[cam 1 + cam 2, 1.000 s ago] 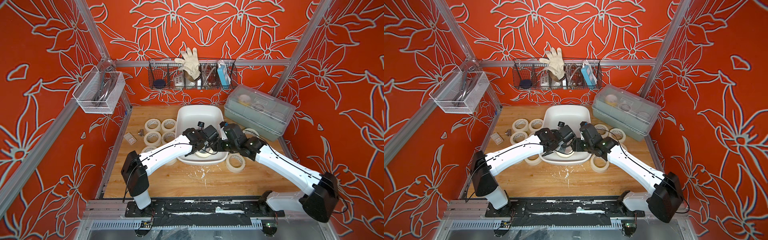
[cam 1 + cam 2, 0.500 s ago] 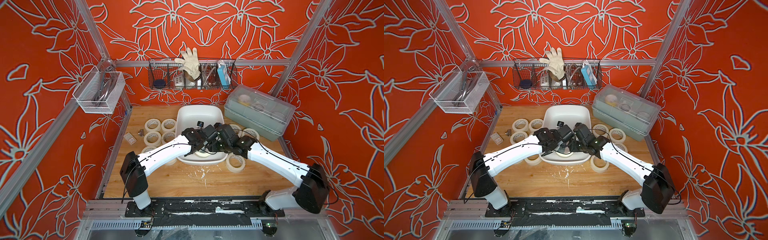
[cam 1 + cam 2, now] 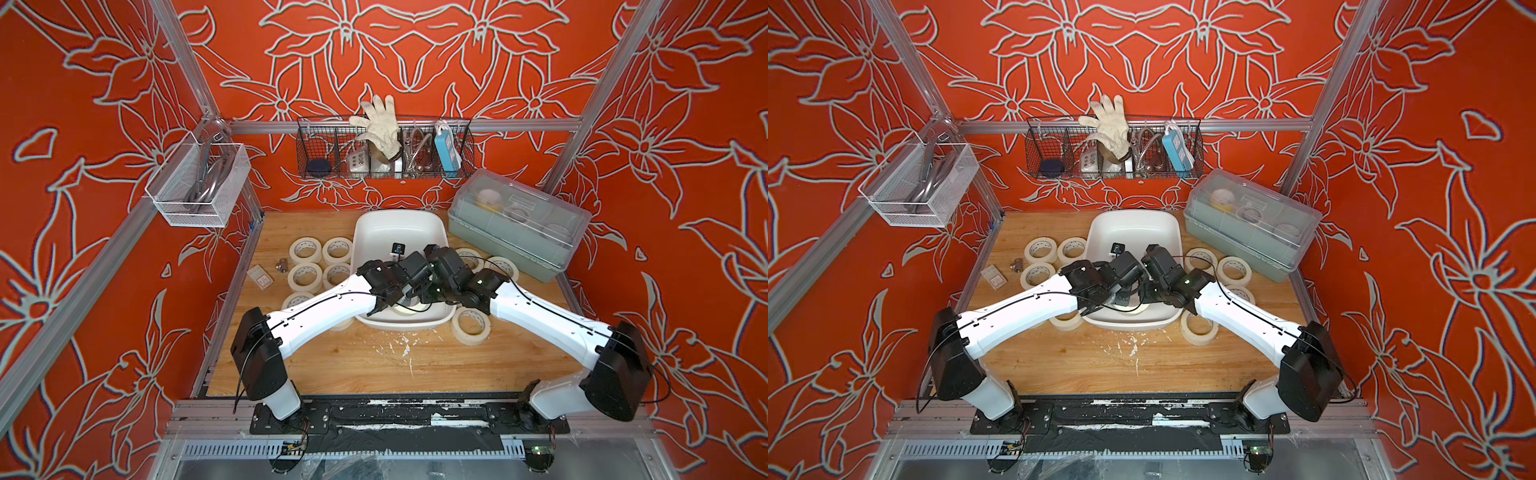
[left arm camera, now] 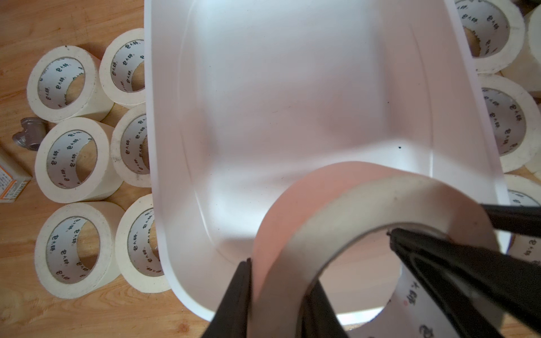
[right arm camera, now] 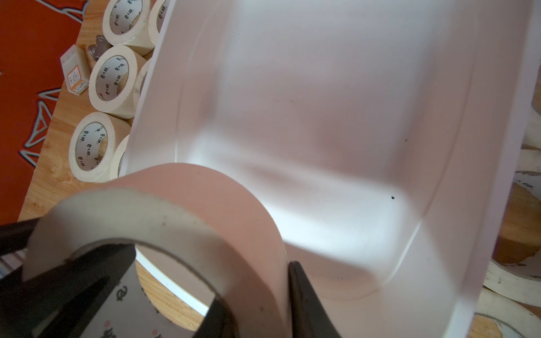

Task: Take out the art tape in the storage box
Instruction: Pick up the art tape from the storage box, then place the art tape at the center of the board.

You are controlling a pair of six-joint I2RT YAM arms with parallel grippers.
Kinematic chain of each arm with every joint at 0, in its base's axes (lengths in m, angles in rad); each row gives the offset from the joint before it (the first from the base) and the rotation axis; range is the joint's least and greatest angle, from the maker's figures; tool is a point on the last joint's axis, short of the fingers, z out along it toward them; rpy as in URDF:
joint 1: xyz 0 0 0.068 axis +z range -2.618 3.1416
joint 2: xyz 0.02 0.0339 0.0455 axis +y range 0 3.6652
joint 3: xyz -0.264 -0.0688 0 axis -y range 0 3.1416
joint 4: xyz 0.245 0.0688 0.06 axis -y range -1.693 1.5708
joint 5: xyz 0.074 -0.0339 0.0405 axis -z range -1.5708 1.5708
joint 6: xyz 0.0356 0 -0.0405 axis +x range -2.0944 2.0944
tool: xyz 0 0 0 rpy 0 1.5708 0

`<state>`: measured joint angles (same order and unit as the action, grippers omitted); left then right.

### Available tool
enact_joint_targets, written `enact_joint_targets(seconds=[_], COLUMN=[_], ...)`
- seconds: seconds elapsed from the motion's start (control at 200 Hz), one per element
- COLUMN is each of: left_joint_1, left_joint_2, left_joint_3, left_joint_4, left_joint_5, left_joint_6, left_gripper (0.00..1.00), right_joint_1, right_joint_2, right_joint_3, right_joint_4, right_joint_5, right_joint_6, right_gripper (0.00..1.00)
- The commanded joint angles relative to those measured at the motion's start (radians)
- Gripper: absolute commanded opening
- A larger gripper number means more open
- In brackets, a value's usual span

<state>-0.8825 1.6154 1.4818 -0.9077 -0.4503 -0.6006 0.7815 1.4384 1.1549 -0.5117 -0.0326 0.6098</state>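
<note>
Now the right gripper [image 5: 254,286], farther right a second ago, has swung in and closed. It and the left gripper [image 4: 278,281] each pinch the wall of one art tape roll [image 4: 366,199], one finger inside and one outside. The roll hangs over the lower end of the storage box [image 3: 399,216] in both top views, its hole facing up, slightly tilted. It is a matte cream ring; the tub is glossy white. Loose rolls [image 3: 305,249] flank the tub on the wood.

The left arm [image 3: 324,309] and right arm [image 3: 548,320] stretched forward and inward, nearly meeting. The left gripper [image 4: 278,304] and right gripper [image 5: 260,304] each had jaws pinched across the wall of the same art tape roll [image 4: 366,204], on opposite sides.
</note>
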Motion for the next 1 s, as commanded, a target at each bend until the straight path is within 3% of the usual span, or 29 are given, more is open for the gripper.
enact_joint_targets(seconds=[0.0, 0.235, 0.37, 0.636, 0.851, 0.996], left_joint_1=[-0.001, -0.001, 0.000, 0.014, 0.022, 0.028], left_joint_2=[-0.104, -0.237, -0.310, -0.336, -0.308, -0.291], left_joint_3=[-0.018, -0.096, -0.133, -0.152, -0.151, -0.154], left_joint_4=[0.041, 0.148, 0.164, 0.168, 0.178, 0.179], left_joint_5=[0.058, 0.120, 0.084, 0.073, 0.083, 0.092], left_joint_6=[0.019, 0.039, 0.023, 0.023, 0.027, 0.019], left_gripper=[0.36, 0.71, 0.88, 0.92, 0.92, 0.92], right_joint_1=[-0.005, -0.011, -0.046, -0.195, -0.414, -0.491], right_joint_2=[-0.009, -0.021, -0.045, -0.223, -0.410, -0.526], right_joint_3=[0.041, 0.112, 0.146, 0.019, -0.177, -0.296], right_joint_4=[-0.036, -0.185, -0.310, -0.387, -0.375, -0.409], right_joint_5=[0.037, 0.122, 0.179, 0.217, 0.197, 0.359], right_joint_6=[-0.055, -0.122, -0.184, -0.168, 0.005, 0.209], right_gripper=[0.03, 0.00, 0.00, 0.00, 0.00, 0.00])
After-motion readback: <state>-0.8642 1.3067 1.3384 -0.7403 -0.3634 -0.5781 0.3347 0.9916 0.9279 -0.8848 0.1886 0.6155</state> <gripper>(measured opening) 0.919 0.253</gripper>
